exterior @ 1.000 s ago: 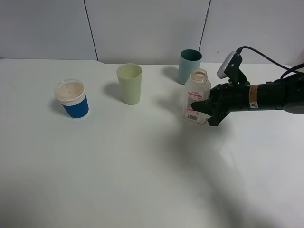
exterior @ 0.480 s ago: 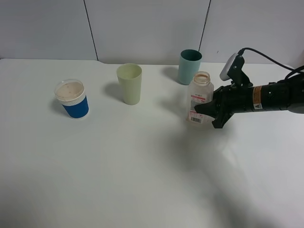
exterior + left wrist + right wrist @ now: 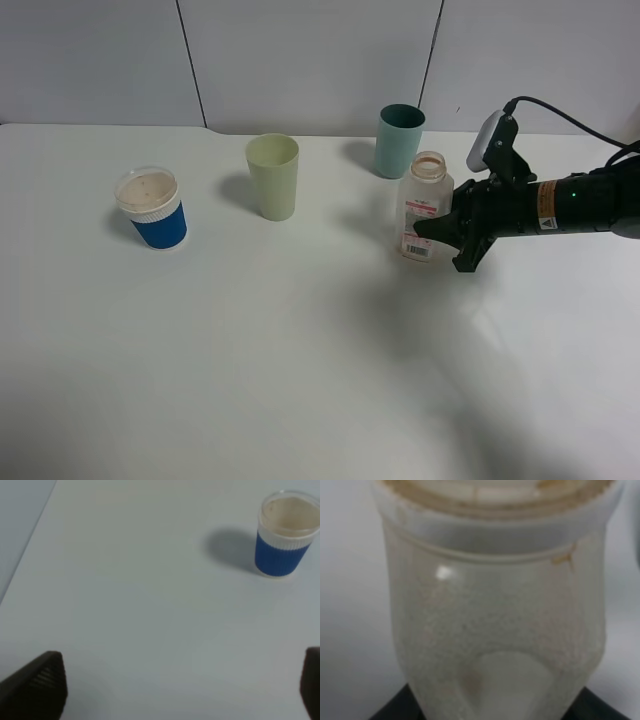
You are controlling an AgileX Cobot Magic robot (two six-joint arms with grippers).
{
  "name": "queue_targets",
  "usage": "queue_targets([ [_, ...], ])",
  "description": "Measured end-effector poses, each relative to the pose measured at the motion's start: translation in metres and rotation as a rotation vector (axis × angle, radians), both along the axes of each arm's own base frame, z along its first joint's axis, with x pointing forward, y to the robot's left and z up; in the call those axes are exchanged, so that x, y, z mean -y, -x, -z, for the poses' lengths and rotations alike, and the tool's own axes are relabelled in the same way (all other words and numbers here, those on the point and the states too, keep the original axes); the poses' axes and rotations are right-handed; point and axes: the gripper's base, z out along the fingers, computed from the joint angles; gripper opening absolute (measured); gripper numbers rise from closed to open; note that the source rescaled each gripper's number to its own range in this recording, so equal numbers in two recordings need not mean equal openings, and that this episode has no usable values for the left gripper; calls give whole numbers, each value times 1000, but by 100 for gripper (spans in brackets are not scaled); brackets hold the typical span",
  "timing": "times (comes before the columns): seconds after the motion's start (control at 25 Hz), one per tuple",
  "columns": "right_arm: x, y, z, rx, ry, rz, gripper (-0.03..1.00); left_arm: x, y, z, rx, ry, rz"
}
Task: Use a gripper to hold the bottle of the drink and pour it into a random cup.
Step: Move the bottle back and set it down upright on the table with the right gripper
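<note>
The black two-fingered right gripper (image 3: 440, 246) stays clamped on the small clear plastic bottle (image 3: 422, 212), now shifted slightly rightward, just before the dark teal cup (image 3: 399, 140).

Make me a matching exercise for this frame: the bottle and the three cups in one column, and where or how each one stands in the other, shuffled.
Things:
1. blue cup
2. green cup
3. teal cup
4. bottle

Places or states:
A. gripped by the right gripper
B. farthest back, just behind the bottle
C. farthest left, lidded
D. open, between the blue cup and the bottle

Pairs: 1-C, 2-D, 3-B, 4-A
</note>
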Motion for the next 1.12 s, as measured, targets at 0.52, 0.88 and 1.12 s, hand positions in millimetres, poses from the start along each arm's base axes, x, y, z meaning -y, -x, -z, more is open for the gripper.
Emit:
queue_targets([
  [0.52, -1, -1, 4, 18, -13, -5, 0, 0, 0, 0, 0, 0, 0],
  [0.88, -5, -1, 15, 10, -83, -29, 0, 0, 0, 0, 0, 0, 0],
  [1.12, -3, -2, 15, 16, -83, -29, 0, 0, 0, 0, 0, 0, 0],
])
